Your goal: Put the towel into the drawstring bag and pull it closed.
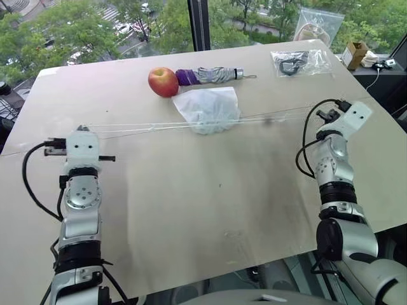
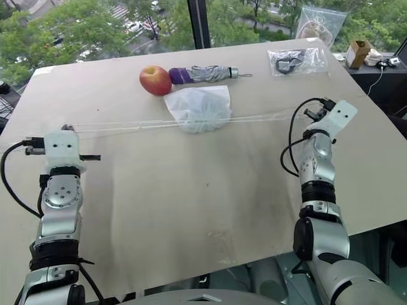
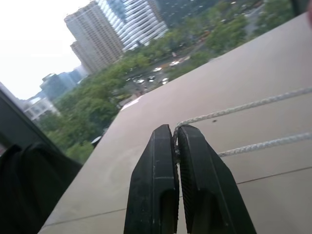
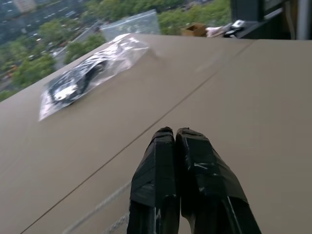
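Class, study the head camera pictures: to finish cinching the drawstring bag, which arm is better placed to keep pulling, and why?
Neither alone, probably. The left gripper is shut on the cord, the right gripper seems to hold the other end, and the drawstring bag lies between them.

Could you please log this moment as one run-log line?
phase: closing | left end effector: shut on cord | right end effector: shut | drawstring bag: mouth gathered, between apple and taut cords
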`<state>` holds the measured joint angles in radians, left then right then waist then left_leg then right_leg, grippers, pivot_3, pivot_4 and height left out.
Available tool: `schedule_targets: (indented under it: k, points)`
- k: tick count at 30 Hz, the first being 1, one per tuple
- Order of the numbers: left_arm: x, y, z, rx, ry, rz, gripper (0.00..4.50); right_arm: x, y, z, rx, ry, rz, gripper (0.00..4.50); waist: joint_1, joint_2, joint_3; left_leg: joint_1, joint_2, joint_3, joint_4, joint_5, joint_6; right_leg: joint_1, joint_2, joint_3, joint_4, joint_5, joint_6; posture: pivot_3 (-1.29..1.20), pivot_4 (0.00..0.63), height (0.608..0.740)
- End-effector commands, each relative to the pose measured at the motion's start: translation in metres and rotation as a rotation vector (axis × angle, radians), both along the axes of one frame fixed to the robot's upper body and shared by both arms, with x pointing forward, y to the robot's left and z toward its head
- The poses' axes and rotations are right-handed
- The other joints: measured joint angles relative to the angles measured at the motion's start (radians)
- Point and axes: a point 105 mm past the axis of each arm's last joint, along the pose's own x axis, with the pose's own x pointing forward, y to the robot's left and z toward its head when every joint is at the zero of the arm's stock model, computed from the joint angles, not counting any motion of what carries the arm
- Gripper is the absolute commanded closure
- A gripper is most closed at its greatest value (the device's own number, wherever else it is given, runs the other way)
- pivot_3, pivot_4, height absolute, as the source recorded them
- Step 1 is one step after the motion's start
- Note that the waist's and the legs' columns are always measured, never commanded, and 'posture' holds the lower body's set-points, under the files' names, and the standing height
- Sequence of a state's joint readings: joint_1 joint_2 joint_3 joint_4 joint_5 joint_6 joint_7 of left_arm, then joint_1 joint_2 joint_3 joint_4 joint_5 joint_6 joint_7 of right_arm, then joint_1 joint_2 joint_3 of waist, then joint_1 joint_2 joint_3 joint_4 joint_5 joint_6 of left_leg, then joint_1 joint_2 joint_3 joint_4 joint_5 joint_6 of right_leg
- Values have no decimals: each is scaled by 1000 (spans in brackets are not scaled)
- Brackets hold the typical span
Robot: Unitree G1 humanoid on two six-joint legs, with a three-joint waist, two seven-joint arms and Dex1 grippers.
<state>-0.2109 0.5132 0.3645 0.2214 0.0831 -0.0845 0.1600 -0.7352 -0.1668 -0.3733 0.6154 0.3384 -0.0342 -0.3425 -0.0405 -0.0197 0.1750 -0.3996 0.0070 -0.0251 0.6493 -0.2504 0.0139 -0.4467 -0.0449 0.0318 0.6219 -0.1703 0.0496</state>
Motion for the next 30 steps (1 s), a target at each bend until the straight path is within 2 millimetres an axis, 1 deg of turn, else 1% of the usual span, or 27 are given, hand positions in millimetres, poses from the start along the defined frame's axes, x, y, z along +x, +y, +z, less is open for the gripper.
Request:
schedule_targets:
  k: [1, 3, 5, 7, 8, 10, 11, 12, 13, 15, 16, 17, 18, 19, 20, 21, 22, 23, 24, 25, 27, 28, 30]
  points:
    - [-48, 75, 5, -130, -97, 377, 4477, -39, -78, 7, 29, -31, -348, 4500, 1, -1, -1, 0, 0, 0, 1, 0, 0, 0, 0, 0, 1, 0, 0, 0, 150, 740]
    - [-50, 79, 5, -148, -113, 406, 4477, -44, -83, 8, 34, -31, -390, 4500, 3, -1, 0, 0, 0, -1, 1, 0, 0, 0, 0, -1, 1, 0, 0, 0, 150, 740]
    - [-48, 79, 5, -170, -127, 411, 4477, -45, -85, 9, 36, -33, -405, 4500, 2, -2, -1, 0, -1, 0, 0, 0, 0, 0, 0, -1, 0, 0, 0, 0, 150, 740]
    - [-33, 70, 1, -231, -122, 335, 4477, -34, -73, 12, 55, -48, -321, 4500, 0, -3, -2, 3, -2, 0, 2, 0, 0, 4, 1, -1, 1, 0, 0, 0, 150, 740]
    - [-22, 59, 2, -241, -119, 256, 4477, -25, -62, 15, 57, -64, -240, 4500, -3, -3, -2, 4, -1, -1, 3, 0, 0, 5, 3, -1, 0, 0, 0, 0, 150, 740]
    - [4, 25, 2, -244, -80, 26, 4477, -5, -30, 26, 37, -108, -33, 4500, -5, -3, -2, 7, -1, 0, 4, 0, 0, 8, 4, 0, 0, 0, 0, 0, 150, 740]
    - [16, 4, -3, -246, -35, -98, 4477, 2, -13, 30, 21, -120, 70, 4500, -5, -3, -2, 10, 0, 1, 4, 0, 0, 10, 6, 2, 0, 0, 0, 0, 150, 740]
    - [26, -18, -15, -270, 40, -220, 4477, 7, 5, 31, -3, -120, 162, 4500, -5, -3, -2, 11, 0, 1, 4, 0, 0, 10, 6, 2, 1, 0, 0, 0, 150, 740]
    - [30, -36, -26, -301, 96, -308, 4477, 10, 19, 30, -15, -113, 233, 4500, -5, -3, -2, 12, 0, 1, 4, 0, 0, 11, 7, 3, 1, 0, 0, 0, 150, 740]
    - [32, -55, -46, -356, 197, -410, 4477, 13, 38, 27, -20, -101, 337, 4500, -6, -3, -2, 15, 1, 1, 3, 0, 0, 14, 8, 4, 1, -1, 0, 0, 150, 740]
    - [31, -67, -52, -377, 232, -485, 4477, 13, 45, 27, -23, -103, 387, 4500, -6, -3, -2, 15, 2, 1, 3, 0, 0, 14, 9, 4, 1, -1, 0, 0, 150, 740]
    - [28, -80, -53, -403, 245, -571, 4477, 13, 53, 28, -22, -109, 440, 4500, -6, -3, -2, 15, 2, 1, 2, 0, 0, 14, 9, 4, 1, -1, 0, 0, 150, 740]
    - [26, -90, -52, -426, 247, -634, 4494, 13, 60, 30, -19, -117, 485, 4209, -4, -3, -1, 14, 2, 1, 2, 0, 0, 13, 9, 4, 1, -1, 0, 0, 150, 740]
    - [22, -104, -51, -466, 260, -718, 4500, 13, 65, 30, -16, -120, 528, 3901, -3, -3, -1, 14, 3, 1, 2, 0, 0, 13, 9, 4, 1, -1, -1, 0, 150, 740]
    - [17, -122, -48, -503, 274, -835, 3837, 12, 70, 31, -22, -122, 569, 3662, -2, -3, -1, 13, 3, 1, 1, 0, 0, 12, 9, 4, 0, -1, -1, 0, 150, 740]
    - [7, -146, -44, -551, 301, -978, 3533, 10, 75, 31, -34, -123, 615, 3195, 0, -3, -1, 12, 3, 1, 1, 0, 0, 12, 9, 4, -1, -1, 0, 0, 150, 740]
    - [-5, -167, -40, -590, 334, -1112, 3131, 9, 78, 32, -47, -124, 655, 2809, 0, -3, -1, 11, 3, 0, 1, 0, 0, 11, 8, 3, -3, -1, 0, 0, 150, 740]
    - [-15, -181, -37, -612, 357, -1210, 2768, 7, 81, 33, -60, -125, 691, 2418, 1, -3, -1, 10, 3, 0, 1, 0, 0, 11, 8, 3, -3, -1, 0, 0, 150, 740]
    - [-21, -186, -35, -619, 376, -1244, 2205, 5, 82, 34, -79, -126, 728, 1860, 2, -2, -1, 8, 3, 0, 2, 0, 0, 10, 7, 3, -3, -1, 0, 0, 150, 740]
    - [-19, -180, -35, -591, 370, -1203, 1734, 2, 82, 35, -97, -127, 761, 1367, 2, -2, -1, 6, 3, 0, 3, 0, 0, 9, 6, 2, -3, -1, 0, 0, 150, 740]
    - [-11, -156, -37, -598, 350, -1074, 842, -7, 81, 36, -143, -125, 843, 426, 3, -3, -1, 6, 1, -1, 4, 0, 0, 9, 6, 2, -3, -1, 0, 0, 150, 740]
    - [-10, -147, -38, -609, 344, -1039, 842, -11, 79, 35, -165, -122, 876, 426, 2, -3, -1, 6, 0, -1, 4, 0, 0, 9, 6, 2, -3, -1, 0, 0, 150, 740]
    - [-11, -129, -40, -575, 360, -974, 842, -22, 76, 33, -205, -109, 957, 426, 2, -3, -1, 7, 1, -2, 4, 0, 0, 9, 8, 2, -2, -1, 0, 0, 150, 740]
